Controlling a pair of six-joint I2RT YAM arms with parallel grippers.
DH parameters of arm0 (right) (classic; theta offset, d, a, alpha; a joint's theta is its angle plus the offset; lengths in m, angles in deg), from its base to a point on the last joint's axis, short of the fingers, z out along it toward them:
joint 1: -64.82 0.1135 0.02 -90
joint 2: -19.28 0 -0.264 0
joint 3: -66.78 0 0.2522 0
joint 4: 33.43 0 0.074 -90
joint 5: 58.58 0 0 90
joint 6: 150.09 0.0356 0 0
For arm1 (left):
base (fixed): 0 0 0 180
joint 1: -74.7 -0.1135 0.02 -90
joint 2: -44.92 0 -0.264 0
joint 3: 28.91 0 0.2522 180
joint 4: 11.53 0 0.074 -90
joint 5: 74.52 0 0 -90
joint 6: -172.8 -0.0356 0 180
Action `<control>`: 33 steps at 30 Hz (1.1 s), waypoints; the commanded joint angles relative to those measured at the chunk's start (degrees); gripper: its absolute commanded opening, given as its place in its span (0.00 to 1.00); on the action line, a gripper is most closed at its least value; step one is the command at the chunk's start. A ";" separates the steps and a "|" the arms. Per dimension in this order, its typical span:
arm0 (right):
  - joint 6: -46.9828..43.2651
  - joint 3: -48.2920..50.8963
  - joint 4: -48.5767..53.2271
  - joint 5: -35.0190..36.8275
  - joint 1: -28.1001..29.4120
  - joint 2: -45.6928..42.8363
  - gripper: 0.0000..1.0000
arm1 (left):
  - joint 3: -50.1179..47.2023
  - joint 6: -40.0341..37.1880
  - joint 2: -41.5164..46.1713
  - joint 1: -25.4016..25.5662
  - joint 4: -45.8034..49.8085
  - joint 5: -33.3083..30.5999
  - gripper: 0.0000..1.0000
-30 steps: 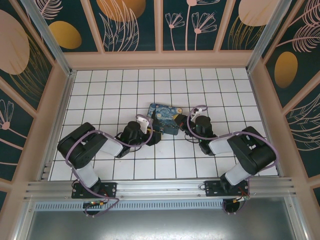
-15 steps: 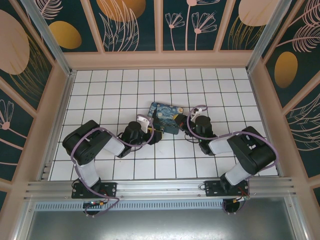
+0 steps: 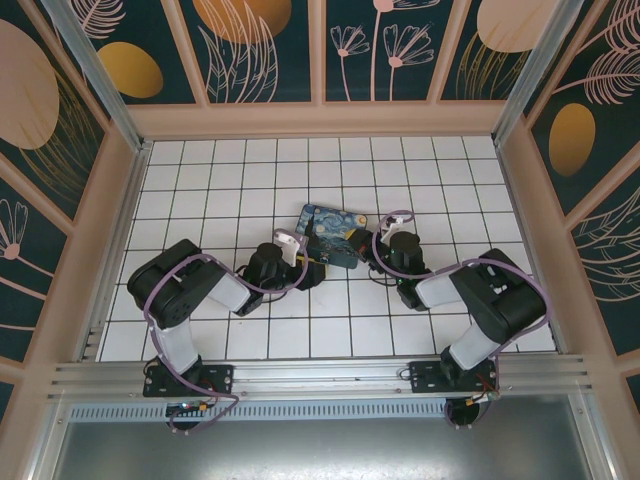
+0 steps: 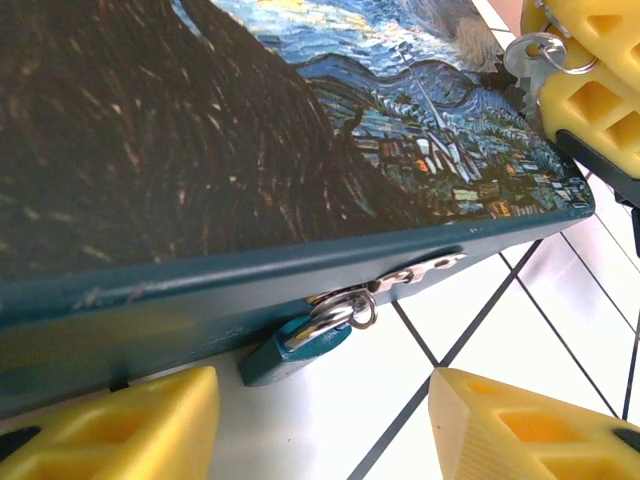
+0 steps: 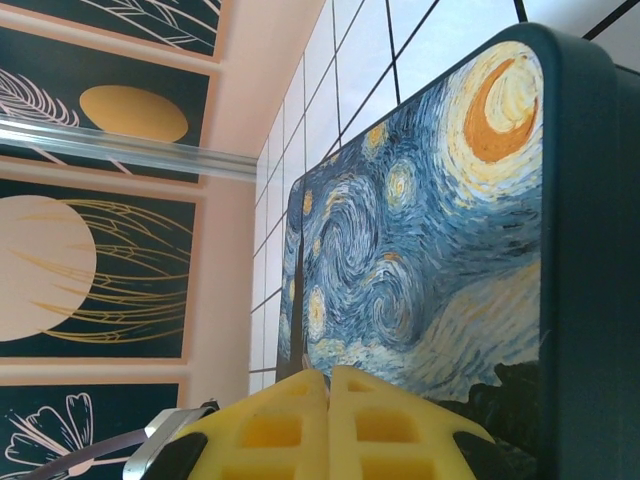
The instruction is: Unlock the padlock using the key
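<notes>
Right hand stayed in place near box point(image 4: 250, 150); right gripper point(image 5: 330, 400) pinches one key point(image 4: 528, 70) beside box corner, blade pointing down. One padlock point(image 4: 295, 350) hangs on box hasp point(image 4: 420, 270), body slanting floorward. Left gripper point(image 4: 325, 400) partly open, empty.

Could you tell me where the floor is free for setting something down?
Free: white tiles between the blue Starry Night-printed box and the back wall, and the near row by the metal rail. Crowded: around the box, with left gripper and right gripper.

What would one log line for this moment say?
left tool: open, facing padlock | right tool: shut on key | padlock: closed, on box hasp
</notes>
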 commanded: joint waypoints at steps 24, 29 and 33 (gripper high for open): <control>0.31 -2.12 -1.18 -2.08 -0.26 2.49 0.00 | 5.27 5.33 -3.66 1.81 -5.08 7.07 0.59; 0.32 -2.04 -1.31 -2.23 -0.30 2.33 0.00 | 4.37 8.83 -5.27 1.85 -9.11 6.47 0.59; 0.32 -1.85 -1.22 -2.17 -0.30 2.10 0.00 | 3.10 12.78 -6.67 1.83 -14.79 6.88 0.59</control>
